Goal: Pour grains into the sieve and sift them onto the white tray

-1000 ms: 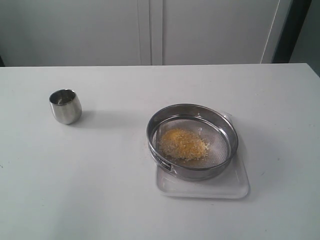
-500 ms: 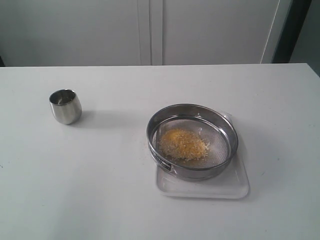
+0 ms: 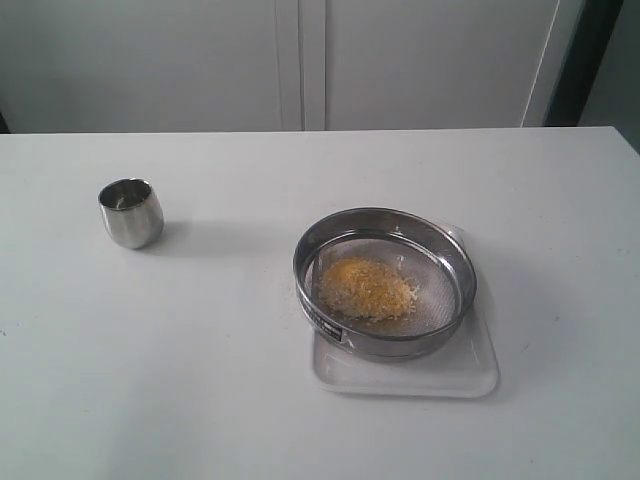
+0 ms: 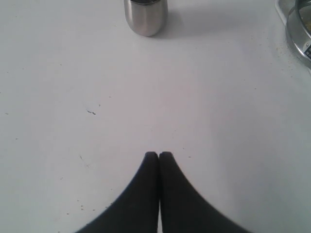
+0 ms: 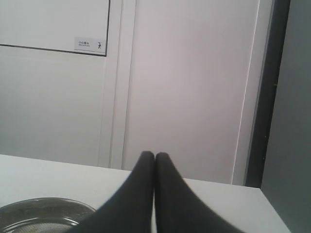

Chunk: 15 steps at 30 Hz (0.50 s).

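The round steel sieve (image 3: 385, 281) rests on the white tray (image 3: 470, 372) right of the table's middle. A heap of yellow and pale grains (image 3: 365, 289) lies on its mesh. Neither arm shows in the exterior view. In the left wrist view my left gripper (image 4: 159, 154) is shut and empty over bare table, with the sieve's rim (image 4: 297, 36) at that picture's edge. In the right wrist view my right gripper (image 5: 154, 155) is shut and empty, facing the back wall, the sieve's rim (image 5: 46, 212) low beside it.
A small rounded steel cup (image 3: 131, 212) stands upright at the table's left, also seen in the left wrist view as the cup (image 4: 146, 16) far beyond the fingertips. White cabinet doors (image 3: 300, 60) stand behind the table (image 3: 200, 350).
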Available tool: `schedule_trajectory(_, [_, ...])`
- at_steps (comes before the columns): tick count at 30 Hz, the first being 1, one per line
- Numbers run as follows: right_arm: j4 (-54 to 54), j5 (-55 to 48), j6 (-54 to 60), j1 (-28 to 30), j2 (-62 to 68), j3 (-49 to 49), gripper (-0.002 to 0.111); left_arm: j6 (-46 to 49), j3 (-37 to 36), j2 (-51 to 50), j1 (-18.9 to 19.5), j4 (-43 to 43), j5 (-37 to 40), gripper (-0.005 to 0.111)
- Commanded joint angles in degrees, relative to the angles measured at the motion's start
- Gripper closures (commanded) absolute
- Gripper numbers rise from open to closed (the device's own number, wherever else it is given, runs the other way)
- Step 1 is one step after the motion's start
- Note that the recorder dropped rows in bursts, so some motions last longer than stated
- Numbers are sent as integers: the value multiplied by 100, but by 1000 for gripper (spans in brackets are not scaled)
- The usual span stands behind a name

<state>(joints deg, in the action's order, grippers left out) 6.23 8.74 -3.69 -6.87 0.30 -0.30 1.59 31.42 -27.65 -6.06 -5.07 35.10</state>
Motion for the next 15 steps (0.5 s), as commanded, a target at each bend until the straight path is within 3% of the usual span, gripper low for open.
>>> schedule_trajectory(1, [-61, -38, -3, -6, -30, 30, 108, 18, -27, 50, 21, -41, 48, 107])
schedule_trajectory(6, [-72, -1185, -3, -6, 68, -579, 108, 18, -27, 50, 21, -41, 48, 107])
schedule_trajectory(15, [-458, -3089, -162, -6, 3175, -2578, 108, 18, -27, 50, 21, -41, 48, 107])
